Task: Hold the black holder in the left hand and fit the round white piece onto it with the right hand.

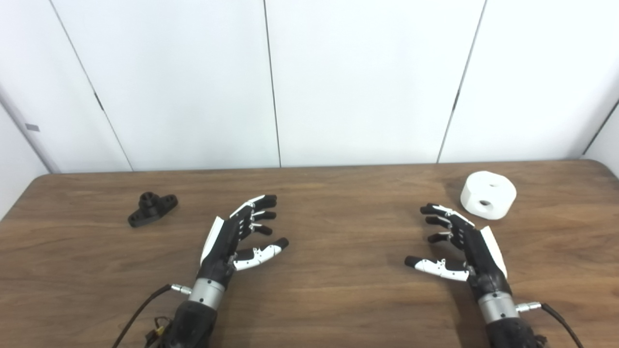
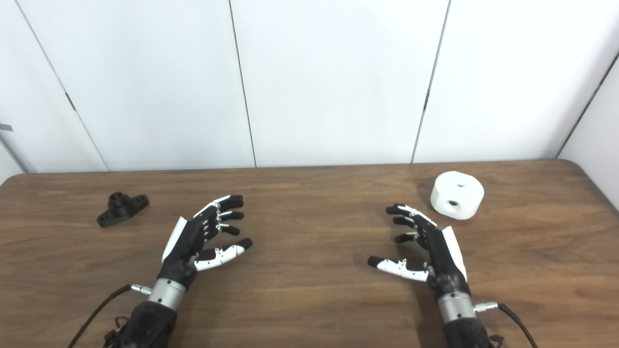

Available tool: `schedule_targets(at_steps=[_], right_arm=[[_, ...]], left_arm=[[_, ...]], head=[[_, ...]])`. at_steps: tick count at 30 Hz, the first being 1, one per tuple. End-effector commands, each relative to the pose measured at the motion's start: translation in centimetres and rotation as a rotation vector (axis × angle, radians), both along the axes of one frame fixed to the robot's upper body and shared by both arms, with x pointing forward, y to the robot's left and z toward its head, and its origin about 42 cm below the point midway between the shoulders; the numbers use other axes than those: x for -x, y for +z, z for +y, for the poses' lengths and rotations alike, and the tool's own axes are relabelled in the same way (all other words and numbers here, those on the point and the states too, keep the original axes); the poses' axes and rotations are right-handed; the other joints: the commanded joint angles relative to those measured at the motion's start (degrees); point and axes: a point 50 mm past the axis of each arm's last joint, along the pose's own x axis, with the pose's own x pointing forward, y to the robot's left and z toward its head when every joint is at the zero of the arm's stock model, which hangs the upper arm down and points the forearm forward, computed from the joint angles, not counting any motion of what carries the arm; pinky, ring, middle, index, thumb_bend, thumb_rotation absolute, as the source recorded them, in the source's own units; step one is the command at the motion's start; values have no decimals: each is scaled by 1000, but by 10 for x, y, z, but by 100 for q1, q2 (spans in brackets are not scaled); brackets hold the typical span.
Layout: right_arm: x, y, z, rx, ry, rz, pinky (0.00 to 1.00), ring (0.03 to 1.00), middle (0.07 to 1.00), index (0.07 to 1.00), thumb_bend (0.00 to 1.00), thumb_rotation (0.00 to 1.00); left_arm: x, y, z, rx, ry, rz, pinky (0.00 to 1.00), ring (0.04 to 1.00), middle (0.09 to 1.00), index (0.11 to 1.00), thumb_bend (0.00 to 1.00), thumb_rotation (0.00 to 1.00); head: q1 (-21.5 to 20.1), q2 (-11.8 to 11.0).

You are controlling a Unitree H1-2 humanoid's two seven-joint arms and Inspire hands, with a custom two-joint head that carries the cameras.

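Hovering empty with fingers spread, my left hand (image 1: 237, 237) sits well right of the small black plastic holder (image 1: 152, 209); my right hand (image 1: 459, 244), likewise spread, nears the round white block (image 1: 488, 195), which may skid if nudged.

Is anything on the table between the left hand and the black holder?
No. Between the left hand and the black holder lies only bare wooden table; both eye views show it.
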Motion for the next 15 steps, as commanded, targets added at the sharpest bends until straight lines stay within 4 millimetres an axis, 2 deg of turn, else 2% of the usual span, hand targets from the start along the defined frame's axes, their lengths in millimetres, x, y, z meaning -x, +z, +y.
schedule_targets(at_steps=[1, 12, 14, 15], right_arm=[[-6, 9, -1, 6, 6, -64, 578, 769, 840, 716, 804, 79], [-5, 10, -1, 2, 10, -55, 583, 772, 846, 720, 789, 66], [-5, 9, -3, 3, 10, -56, 593, 778, 846, 720, 789, 67], [-4, 9, -5, 4, 8, -56, 598, 781, 845, 720, 790, 67]], left_arm=[[10, -21, 7, 5, 14, 54, 620, 771, 824, 818, 670, 0], [10, -22, 6, 10, 13, 63, 627, 770, 830, 830, 680, 0], [10, -22, 4, 6, 10, 61, 629, 770, 832, 830, 680, 2], [10, -22, 1, 3, 9, 60, 626, 770, 833, 829, 680, 6]], head=[[-9, 7], [42, 37], [299, 10], [553, -11]])
